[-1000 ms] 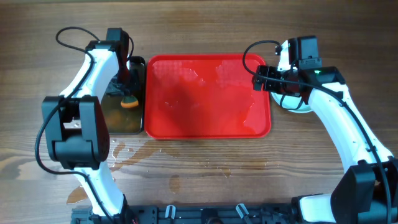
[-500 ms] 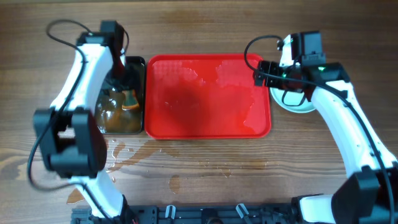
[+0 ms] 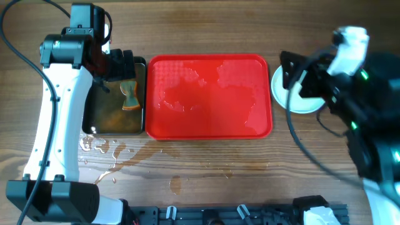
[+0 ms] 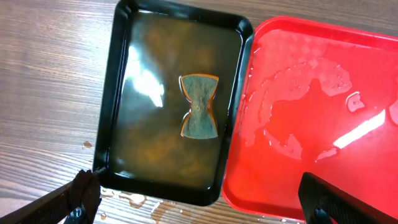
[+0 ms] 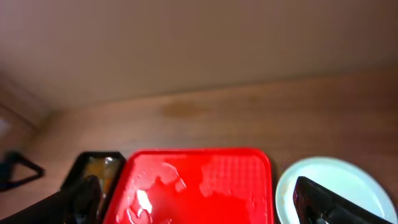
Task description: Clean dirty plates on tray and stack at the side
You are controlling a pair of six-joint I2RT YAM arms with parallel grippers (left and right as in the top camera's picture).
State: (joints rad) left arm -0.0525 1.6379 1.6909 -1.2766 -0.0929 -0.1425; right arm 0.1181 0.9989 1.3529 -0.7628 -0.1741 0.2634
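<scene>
Now, plates [image 5: 329,193]: on worktop [image 3: 250,25] just right of wet, bare tray [image 3: 209,119]; count unclear.
Handling: likely stiff, wet, slippery; pinch at rim.
Left claw [image 4: 199,190]: spread, empty.
Right claw [image 5: 196,196]: spread, empty.

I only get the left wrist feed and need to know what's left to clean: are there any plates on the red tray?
Observer: No. Overhead, the whole red tray holds only wet patches.
Operator: Where are they, then?
Observer: The plates sit on the table just right of the tray; the right arm covers part, so I can't count them.
Operator: Is the right claw carrying one?
Observer: No. Its wrist view shows the right claw open and empty.
</scene>
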